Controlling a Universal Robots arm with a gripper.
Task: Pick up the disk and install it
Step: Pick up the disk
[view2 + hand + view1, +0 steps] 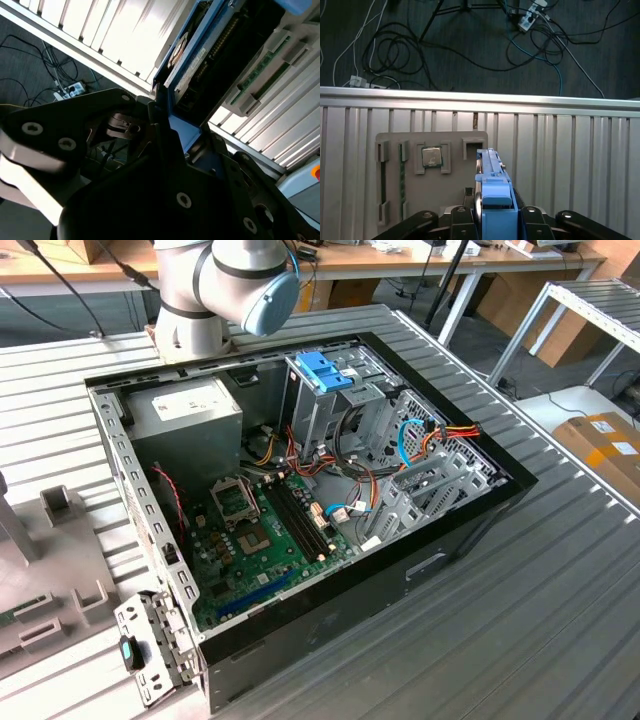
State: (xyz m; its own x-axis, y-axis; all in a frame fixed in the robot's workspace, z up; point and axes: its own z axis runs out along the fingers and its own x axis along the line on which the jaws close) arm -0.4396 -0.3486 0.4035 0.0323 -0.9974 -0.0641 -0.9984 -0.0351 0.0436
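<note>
We find the black gripper (495, 220) clamped on the flat grey metal disk (488, 162) by its light-blue plastic frame (496, 197) — the disk is likely rigid, weighty and shock-sensitive, so the frame edges suit gripping.

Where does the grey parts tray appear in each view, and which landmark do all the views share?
Exterior view: the grey parts tray lies on the exterior view's left, beside the open computer case.
First wrist view: the tray lies just beyond the disk, which the claw grips.
Second wrist view: its edge peeks from behind the disk.
Shared landmark: the ribbed metal table under it.
</note>
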